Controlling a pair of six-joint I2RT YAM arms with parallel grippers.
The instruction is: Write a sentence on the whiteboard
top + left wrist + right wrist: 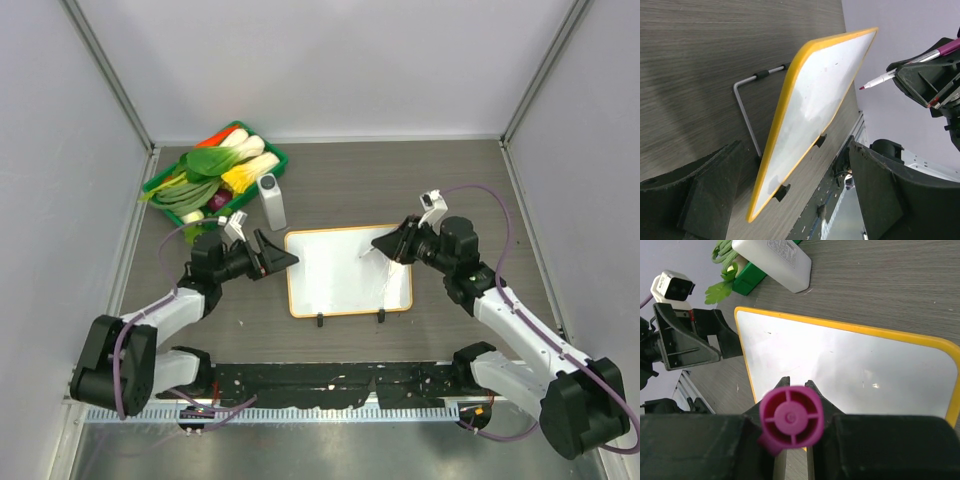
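Logging board (345,270) mid-surface, no writing seen; right claw (385,245) clamped on pink marker (791,417) over its right side; left claw (283,257) agape beside it; I fear pen pressure skids the unheld board.

Whiteboard (340,270) on table (450,180) centre between left end effector (282,256) and right end effector (386,245); basket (280,160) behind-left.

Grey wood-grain table (450,170), pale walls (330,60) on 3 sides, metal corner posts (110,75).
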